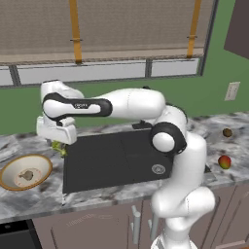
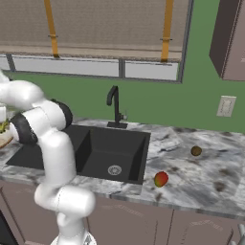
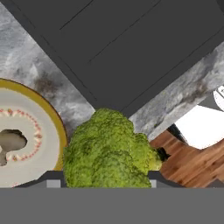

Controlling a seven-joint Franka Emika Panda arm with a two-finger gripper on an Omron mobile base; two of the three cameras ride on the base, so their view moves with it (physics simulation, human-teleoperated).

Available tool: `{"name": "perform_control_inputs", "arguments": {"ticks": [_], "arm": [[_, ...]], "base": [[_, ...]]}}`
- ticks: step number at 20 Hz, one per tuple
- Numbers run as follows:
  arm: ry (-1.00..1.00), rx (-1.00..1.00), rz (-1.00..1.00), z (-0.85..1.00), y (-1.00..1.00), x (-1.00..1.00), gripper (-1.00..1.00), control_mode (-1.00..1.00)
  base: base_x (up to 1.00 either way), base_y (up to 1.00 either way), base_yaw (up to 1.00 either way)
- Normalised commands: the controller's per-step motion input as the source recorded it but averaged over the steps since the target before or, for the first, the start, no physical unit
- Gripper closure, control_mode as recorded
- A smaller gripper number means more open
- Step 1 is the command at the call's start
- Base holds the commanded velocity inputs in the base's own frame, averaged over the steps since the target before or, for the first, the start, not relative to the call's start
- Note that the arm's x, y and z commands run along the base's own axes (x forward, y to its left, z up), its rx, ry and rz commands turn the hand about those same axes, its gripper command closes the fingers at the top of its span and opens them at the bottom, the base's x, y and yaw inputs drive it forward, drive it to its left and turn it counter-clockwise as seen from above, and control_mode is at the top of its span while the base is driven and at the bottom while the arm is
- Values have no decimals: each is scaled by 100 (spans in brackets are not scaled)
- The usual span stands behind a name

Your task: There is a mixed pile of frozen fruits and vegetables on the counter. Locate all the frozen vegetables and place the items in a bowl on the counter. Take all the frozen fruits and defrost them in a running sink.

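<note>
The gripper (image 1: 59,146) hangs over the counter (image 1: 39,194) at the sink's left edge, its fingers closed around a green broccoli floret (image 3: 109,153), held in the air between the bowl (image 1: 8,170) and the black sink (image 1: 116,160). The bowl sits to the left on the counter, and a brownish-grey lump (image 1: 27,175) already lies inside it. Right of the sink, 2 fruits rest on the marble: a red-orange fruit (image 1: 224,162) near the front edge and a small brown round fruit (image 1: 227,132) farther back, well apart from each other.
</note>
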Motion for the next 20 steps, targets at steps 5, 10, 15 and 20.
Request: {"name": "perform_control_inputs", "arguments": {"ticks": [5,10,15,20], "arm": [[8,-7,18,-8,98,10,100,-100],[-7,-4,2,-15,33,3,100,-100],[-39,-1,-3,-36,-1,19,100,-100],[-38,0,-14,-73,2,6,100,-100]], "base": [[0,0,0],[0,0,0],[0,0,0],[0,0,0]]}}
